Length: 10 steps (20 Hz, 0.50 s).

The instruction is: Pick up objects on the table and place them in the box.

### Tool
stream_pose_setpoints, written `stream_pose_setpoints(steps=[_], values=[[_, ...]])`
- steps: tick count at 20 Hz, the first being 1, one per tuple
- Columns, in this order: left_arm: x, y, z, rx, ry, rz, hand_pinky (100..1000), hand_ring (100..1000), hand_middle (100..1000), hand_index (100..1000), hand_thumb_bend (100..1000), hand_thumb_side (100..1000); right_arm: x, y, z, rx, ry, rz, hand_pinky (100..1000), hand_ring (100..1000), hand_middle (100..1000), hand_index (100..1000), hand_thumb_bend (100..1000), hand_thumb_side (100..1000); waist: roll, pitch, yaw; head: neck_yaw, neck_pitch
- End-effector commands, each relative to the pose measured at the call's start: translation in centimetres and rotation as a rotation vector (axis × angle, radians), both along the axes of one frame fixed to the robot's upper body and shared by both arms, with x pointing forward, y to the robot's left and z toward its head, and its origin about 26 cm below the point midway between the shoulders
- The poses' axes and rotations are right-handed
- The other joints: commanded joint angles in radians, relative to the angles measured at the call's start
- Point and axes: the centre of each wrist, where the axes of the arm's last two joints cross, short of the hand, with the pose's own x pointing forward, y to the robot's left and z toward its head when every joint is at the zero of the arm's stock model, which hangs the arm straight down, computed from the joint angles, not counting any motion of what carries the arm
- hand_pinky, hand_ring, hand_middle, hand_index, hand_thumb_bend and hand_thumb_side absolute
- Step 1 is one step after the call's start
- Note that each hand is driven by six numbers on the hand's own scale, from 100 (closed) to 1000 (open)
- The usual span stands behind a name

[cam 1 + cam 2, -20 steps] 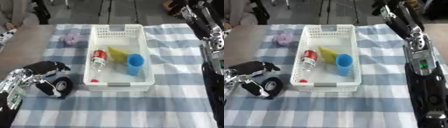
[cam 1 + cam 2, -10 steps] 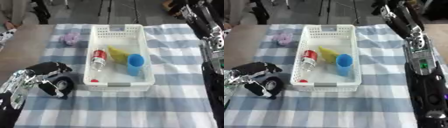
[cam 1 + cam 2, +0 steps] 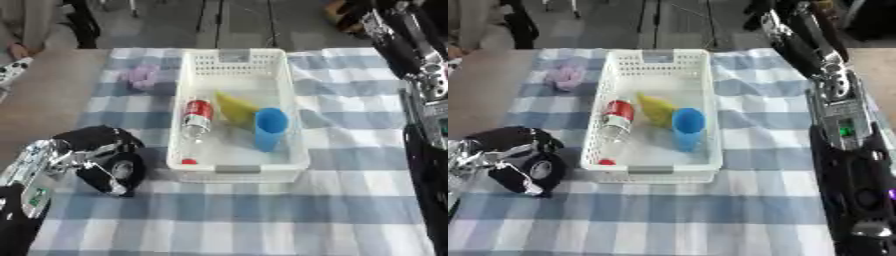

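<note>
Left eye view shows the dark round object (image 3: pixel 114 172) on the checked bench (image 3: pixel 262 220), just beside the near-left corner of the white box (image 3: pixel 236 107). We see only a black ring shape with a pale centre, so we judge it as stiff and rather light, perhaps a roll; a hold across its rim looks best, since the outer face may be smooth. Our left hand (image 3: pixel 87 145) lies directly over it, fingers curled down around its upper and outer side, so we seem to have hold of it. The box already contains a bottle (image 3: pixel 196 120), a yellow thing (image 3: pixel 232 107) and a blue cup (image 3: pixel 269 129). A purple object (image 3: pixel 140 76) waits far left. Our right arm (image 3: pixel 833 100) stands along the right edge; its hand is visible.
</note>
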Motion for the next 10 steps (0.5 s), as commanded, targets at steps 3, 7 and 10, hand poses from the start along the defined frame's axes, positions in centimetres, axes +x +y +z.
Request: stream_pose_setpoints(steps=[3, 7, 10], values=[[0.2, 0.4, 1.5, 0.029, -0.033, 0.000, 766, 611, 626, 875, 522, 389, 0.1, 0.0, 1.1, -0.005, -0.035, 0.002, 618, 570, 607, 774, 100, 705, -0.014, -0.050, 0.000, 0.000, 0.000], [0.1, 0.3, 2.2, 0.023, -0.052, 0.007, 757, 594, 611, 865, 373, 388, 0.1, 0.0, 1.2, -0.006, -0.035, 0.000, 618, 570, 607, 774, 100, 706, -0.014, -0.050, 0.001, -0.002, 0.000], [0.0, 0.5, 3.7, 0.015, -0.076, 0.015, 753, 591, 608, 858, 327, 390, 0.1, -0.1, 1.1, -0.005, -0.035, -0.002, 618, 571, 607, 774, 100, 705, -0.014, -0.051, 0.002, -0.003, 0.001]])
